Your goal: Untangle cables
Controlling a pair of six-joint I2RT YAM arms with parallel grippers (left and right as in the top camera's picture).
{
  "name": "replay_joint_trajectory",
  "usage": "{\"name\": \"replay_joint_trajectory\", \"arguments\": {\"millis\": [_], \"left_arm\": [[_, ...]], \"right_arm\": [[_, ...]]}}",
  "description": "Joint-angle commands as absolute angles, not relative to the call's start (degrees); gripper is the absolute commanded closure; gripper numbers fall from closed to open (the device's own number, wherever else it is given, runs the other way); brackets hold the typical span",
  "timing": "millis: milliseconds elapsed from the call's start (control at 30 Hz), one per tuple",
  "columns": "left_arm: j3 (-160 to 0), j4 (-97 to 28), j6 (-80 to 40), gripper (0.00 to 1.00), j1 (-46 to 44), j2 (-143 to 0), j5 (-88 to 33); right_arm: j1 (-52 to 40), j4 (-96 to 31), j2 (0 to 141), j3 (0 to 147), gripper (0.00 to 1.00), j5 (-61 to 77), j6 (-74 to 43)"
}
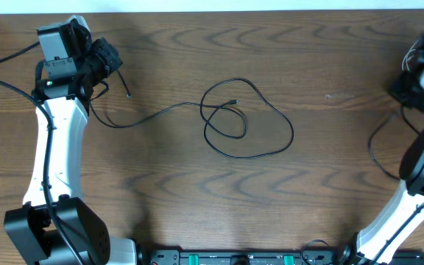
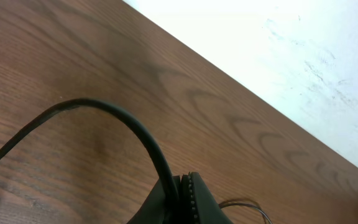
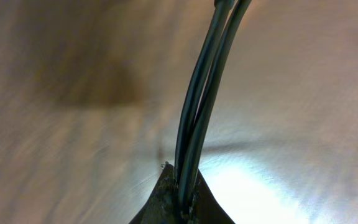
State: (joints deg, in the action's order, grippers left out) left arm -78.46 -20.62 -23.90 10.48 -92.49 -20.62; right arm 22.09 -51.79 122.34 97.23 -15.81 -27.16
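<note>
Woodgrain table; left gripper clamps black cable, right gripper clamps 2 dark strands.

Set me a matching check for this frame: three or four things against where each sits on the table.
Things: 1 left hand; 2 right hand; 3 loop of the black cable; 4 loose plug end.
Places on the table: A middle; B inside the loop; C far left corner; D right edge, shut on two dark strands.
Pairs: 1-C; 2-D; 3-A; 4-B.
</note>
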Motion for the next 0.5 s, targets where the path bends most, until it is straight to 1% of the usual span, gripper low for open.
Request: {"name": "replay_joint_trajectory", "arguments": {"millis": [0, 133, 300, 467], "left_arm": [[-79.0, -20.5, -23.0, 0.92, 10.5, -93.0, -20.0], [-79.0, -20.5, -23.0, 0.92, 10.5, -93.0, -20.0], [-79.0, -20.4, -23.0, 0.92, 10.5, -93.1, -20.0], [-79.0, -20.4, -23.0, 0.92, 10.5, -93.3, -20.0]], "right_arm": [[25.3, -51.5, 121.4, 97.6, 0.99, -19.6, -32.2], [28.7, -50.0, 121.4, 97.6, 0.99, -21.1, -35.2], [30.8, -45.3, 121.4, 97.6, 0.99, -21.1, -38.4], [31.1, -37.3, 121.5, 97.6, 0.99, -21.5, -40.7]]}}
